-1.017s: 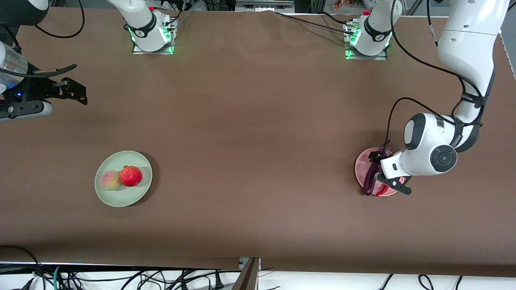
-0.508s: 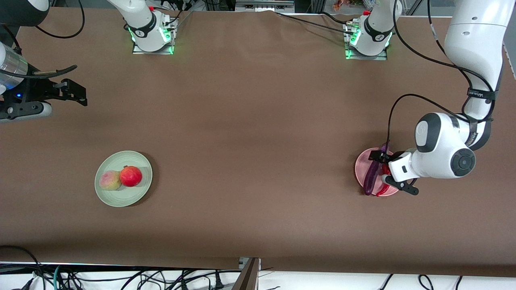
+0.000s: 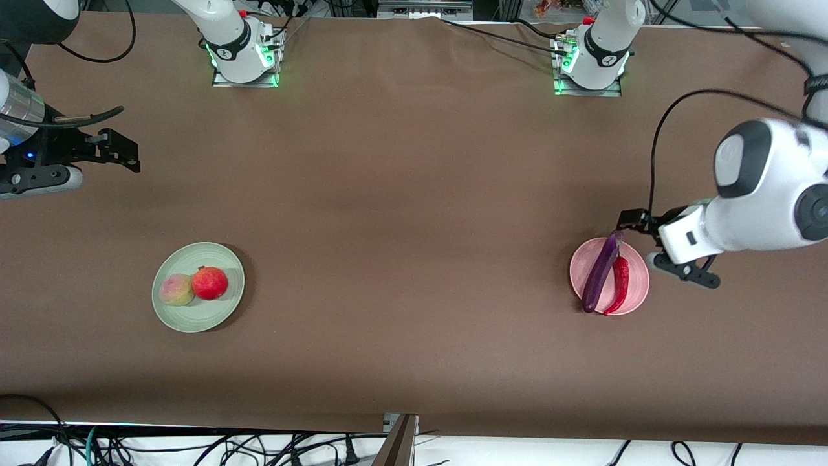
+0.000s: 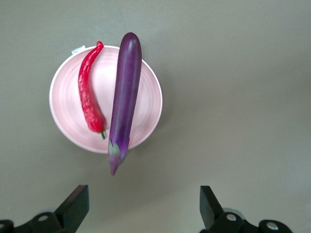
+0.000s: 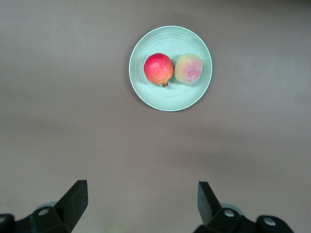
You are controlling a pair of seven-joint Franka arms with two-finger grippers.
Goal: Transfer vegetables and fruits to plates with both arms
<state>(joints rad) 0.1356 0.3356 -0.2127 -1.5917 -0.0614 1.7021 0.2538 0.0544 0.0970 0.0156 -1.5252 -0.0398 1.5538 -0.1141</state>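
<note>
A purple eggplant [image 3: 600, 272] and a red chili [image 3: 619, 285] lie side by side on the pink plate [image 3: 577, 266], toward the left arm's end of the table. My left gripper [image 3: 666, 251] hangs open and holding nothing, just off that plate's edge. Its wrist view shows the eggplant [image 4: 125, 94], the chili [image 4: 87, 92] and the plate [image 4: 65, 104] below the left gripper [image 4: 144, 206]. On the mint green plate [image 3: 194, 317] rest a peach-like fruit [image 3: 176, 289] and a red fruit [image 3: 209, 283]. My right gripper [image 3: 119, 150] waits open at its end of the table.
Both arm bases [image 3: 244, 58] [image 3: 588, 65] stand along the table's edge farthest from the front camera. Loose cables [image 3: 194, 446] and a metal post [image 3: 398, 440] sit at the edge nearest it. Brown tabletop stretches between the two plates.
My left gripper has risen and pulled away from the pink plate toward its own end of the table, uncovering the eggplant and chili. The right arm has not moved.
</note>
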